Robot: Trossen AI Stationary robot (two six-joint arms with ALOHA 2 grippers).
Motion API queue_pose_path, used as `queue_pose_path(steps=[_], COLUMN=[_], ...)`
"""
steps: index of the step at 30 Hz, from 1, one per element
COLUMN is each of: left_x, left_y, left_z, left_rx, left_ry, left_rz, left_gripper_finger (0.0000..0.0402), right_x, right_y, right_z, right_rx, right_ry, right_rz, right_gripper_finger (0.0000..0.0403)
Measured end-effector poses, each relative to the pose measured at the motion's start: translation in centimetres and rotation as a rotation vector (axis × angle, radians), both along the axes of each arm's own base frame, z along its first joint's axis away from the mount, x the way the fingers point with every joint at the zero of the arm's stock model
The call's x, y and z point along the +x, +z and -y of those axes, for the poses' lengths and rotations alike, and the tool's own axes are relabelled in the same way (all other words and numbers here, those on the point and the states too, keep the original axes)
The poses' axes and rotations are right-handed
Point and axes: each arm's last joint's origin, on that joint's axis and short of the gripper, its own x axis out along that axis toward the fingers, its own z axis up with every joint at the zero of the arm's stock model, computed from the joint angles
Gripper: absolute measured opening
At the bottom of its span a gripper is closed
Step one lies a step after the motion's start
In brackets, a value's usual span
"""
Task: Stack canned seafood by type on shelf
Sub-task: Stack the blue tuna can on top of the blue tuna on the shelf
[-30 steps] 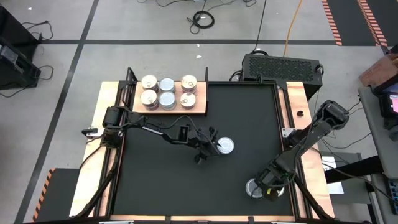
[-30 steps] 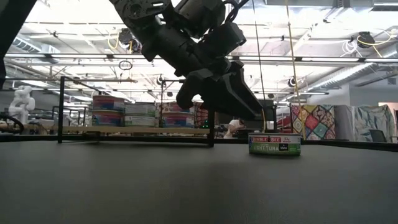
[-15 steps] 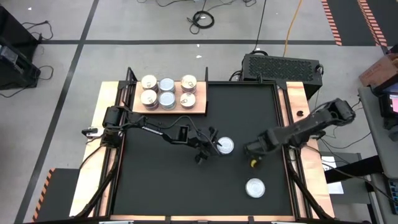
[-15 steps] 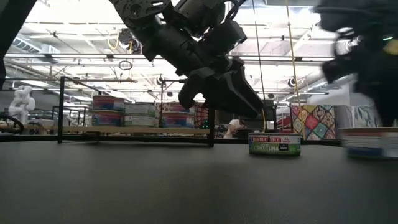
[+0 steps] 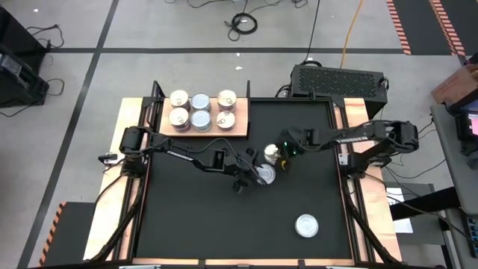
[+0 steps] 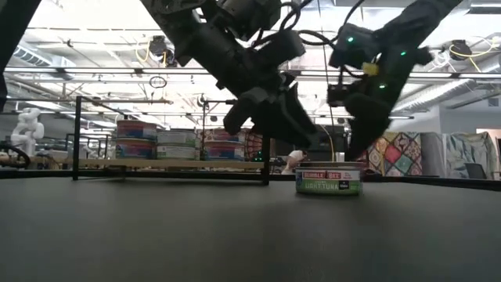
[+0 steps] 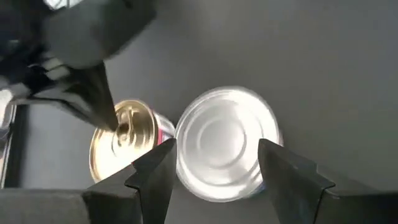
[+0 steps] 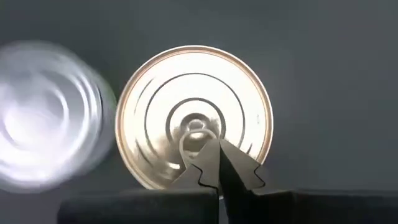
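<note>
Left end effector [image 5: 256, 174]: reached to the centre of the high view; fingers [image 7: 155, 174] spread apart on either side of the silver tin [image 7: 227, 151], not closed on it.
Right end effector [image 5: 282, 157]: extended from the right edge of the high view to just right of centre; fingers [image 8: 217, 165] pressed together over the gold tin [image 8: 194, 124], gripping its pull tab.
Silver tin: sat on the black mat [image 5: 187, 224] at frame centre, just beside the gold tin; its side label showed in the low view [image 6: 329, 181].
Gold tin: just above and right of the silver tin in the high view [image 5: 272, 152]; pull tab on top.
Third loose tin [image 5: 306, 225]: lower right of the mat, well apart from both arms.
Shelf [image 5: 240, 119]: upper left of the counter, carrying stacked tins [image 5: 201, 110] in two rows of three.
</note>
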Motion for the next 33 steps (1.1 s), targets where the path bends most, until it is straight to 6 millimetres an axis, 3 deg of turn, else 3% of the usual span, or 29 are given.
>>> queue_pose_path(steps=[5,12,18,26,33], left_x=[-0.2,-0.8,-1.7,-1.5,-1.0], left_y=[0.2,-0.5,-1.3,-1.0,-2.1], left_z=[-0.7,-2.0,-2.0,-2.0,-2.8], left_rx=[0.095,0.212,0.226,0.212,0.180], left_ry=[0.078,0.144,0.131,0.118,0.104], left_rz=[-0.007,-0.113,-0.231,-0.206,-0.202], left_gripper_finger=[0.0226,0.0226,0.0226,0.0226,0.0226], right_x=[1.8,3.9,3.7,3.5,2.3], right_y=[-1.3,-2.8,-1.4,0.2,1.4], right_z=[1.9,1.5,1.2,1.2,1.0], right_rx=[0.087,0.126,0.096,0.057,0.036], right_ry=[0.087,0.191,0.196,0.190,0.135], right_rz=[0.108,0.210,0.266,0.326,0.294], right_gripper_finger=[0.0000,0.0000,0.0000,0.0000,0.0000])
